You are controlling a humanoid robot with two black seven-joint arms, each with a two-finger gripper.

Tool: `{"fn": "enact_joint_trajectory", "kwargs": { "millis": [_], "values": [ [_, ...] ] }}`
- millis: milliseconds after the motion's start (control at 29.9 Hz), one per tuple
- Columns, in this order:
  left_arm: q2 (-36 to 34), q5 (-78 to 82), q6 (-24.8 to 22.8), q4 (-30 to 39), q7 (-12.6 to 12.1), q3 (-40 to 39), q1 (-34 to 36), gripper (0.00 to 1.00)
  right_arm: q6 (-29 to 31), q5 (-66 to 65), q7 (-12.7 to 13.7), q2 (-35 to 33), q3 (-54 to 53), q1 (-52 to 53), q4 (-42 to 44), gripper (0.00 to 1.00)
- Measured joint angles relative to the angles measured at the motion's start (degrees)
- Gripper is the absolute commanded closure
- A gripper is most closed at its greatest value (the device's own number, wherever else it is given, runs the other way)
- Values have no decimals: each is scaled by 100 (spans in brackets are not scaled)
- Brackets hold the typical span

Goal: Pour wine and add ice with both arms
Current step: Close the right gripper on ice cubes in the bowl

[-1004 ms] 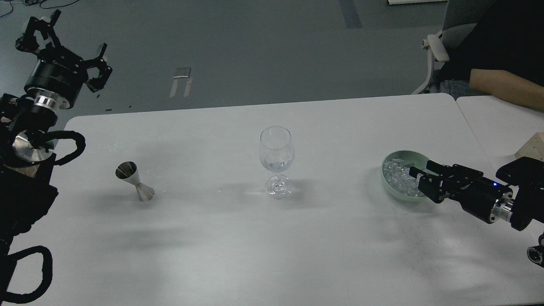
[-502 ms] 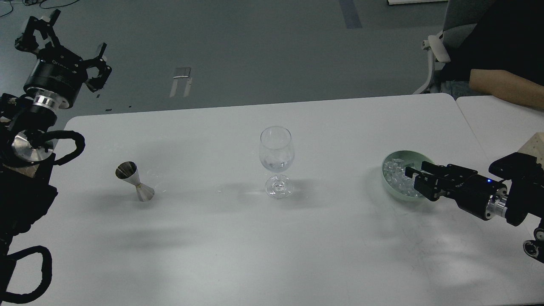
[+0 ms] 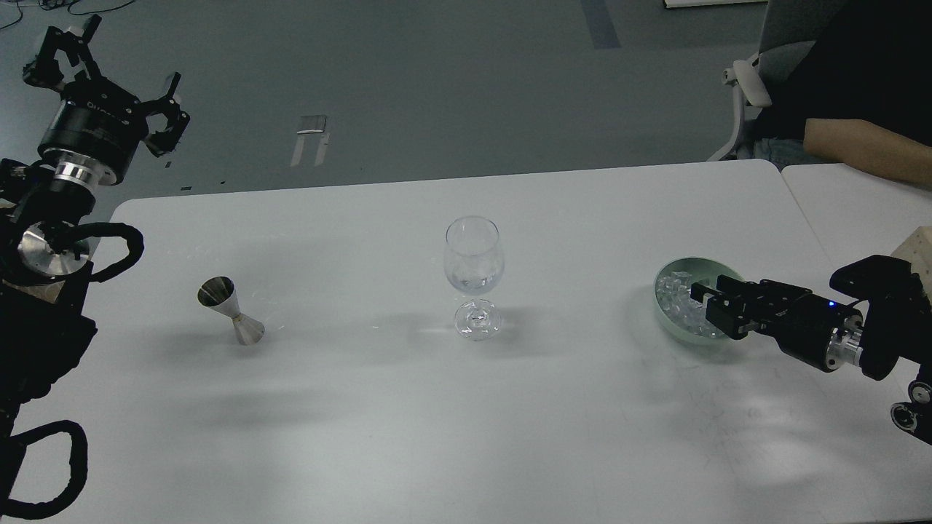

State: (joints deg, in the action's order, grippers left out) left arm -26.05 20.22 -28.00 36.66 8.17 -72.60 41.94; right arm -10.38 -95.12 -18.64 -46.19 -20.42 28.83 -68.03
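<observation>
Ice (image 3: 677, 306) — hard, slippery: grip one cube across flat faces. Right gripper (image 3: 703, 300) jaws' opening indiscernible; left gripper (image 3: 102, 69) spread, empty.

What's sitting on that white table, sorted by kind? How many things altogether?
Wine glass: 1
Metal jigger: 1
Green bowl of ice: 1
Total: 3
</observation>
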Motion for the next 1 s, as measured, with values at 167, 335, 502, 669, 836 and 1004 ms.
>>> {"fn": "enact_joint_trajectory", "kwargs": {
  "millis": [167, 335, 502, 669, 836, 1004],
  "values": [
    [-7, 0, 0, 4, 0, 0, -2, 2, 63, 0, 0, 52, 3, 9, 10, 50],
    [-13, 0, 0, 15, 0, 0, -17, 2, 70, 0, 1, 124, 38, 42, 126, 52],
    [-22, 0, 0, 18, 0, 0, -19, 2, 149, 17, 9, 152, 81, 109, 173, 55],
    [-23, 0, 0, 24, 0, 0, -19, 2, 250, 36, 9, 159, 82, 150, 176, 66],
    [-23, 0, 0, 26, 0, 0, -19, 2, 273, 43, 9, 170, 86, 158, 176, 74],
    [-23, -1, 0, 27, 0, 0, -19, 2, 273, 51, 9, 171, 90, 160, 176, 75]
  ]
}}
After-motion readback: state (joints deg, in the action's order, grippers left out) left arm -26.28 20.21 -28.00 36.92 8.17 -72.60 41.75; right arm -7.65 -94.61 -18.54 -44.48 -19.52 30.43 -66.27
